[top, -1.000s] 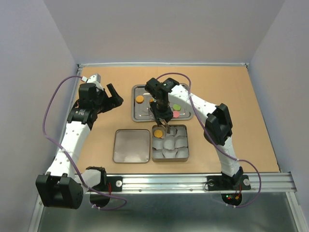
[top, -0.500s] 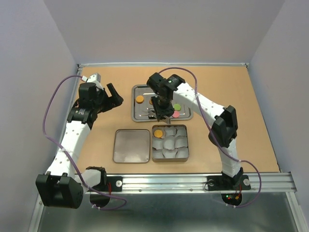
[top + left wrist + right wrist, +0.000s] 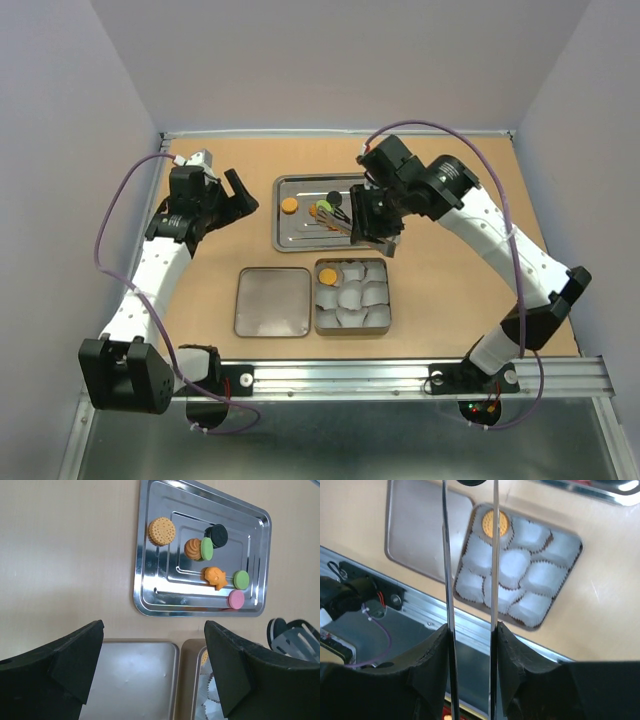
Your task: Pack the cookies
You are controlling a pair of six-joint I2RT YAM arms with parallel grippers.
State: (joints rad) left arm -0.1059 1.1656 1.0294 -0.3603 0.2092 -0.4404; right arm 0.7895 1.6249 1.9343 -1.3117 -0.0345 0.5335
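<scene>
Several cookies lie on the steel tray [image 3: 281, 236]: an orange round one [image 3: 162, 530], an orange and green pair [image 3: 198, 549], a black one [image 3: 216, 535], an orange fish-shaped one [image 3: 215, 577], a green one [image 3: 241, 579] and a pink one [image 3: 236, 599]. One orange cookie [image 3: 496, 523] sits in the top left paper cup of the tin [image 3: 318, 318]. My right gripper [image 3: 372, 222] is shut on metal tongs [image 3: 494, 570], held above the tray's right part; a black cookie shows between the blades. My left gripper [image 3: 232, 195] is open and empty, left of the tray.
An empty flat tin lid [image 3: 272, 302] lies just left of the tin. White paper cups [image 3: 520, 575] fill the tin. The metal rail [image 3: 400, 372] runs along the table's near edge. Grey walls close in the left, back and right.
My right gripper has lifted higher over the tray and shifted a little right, arm stretched out. The orange cookie stays in the tin. The left arm shifted slightly.
</scene>
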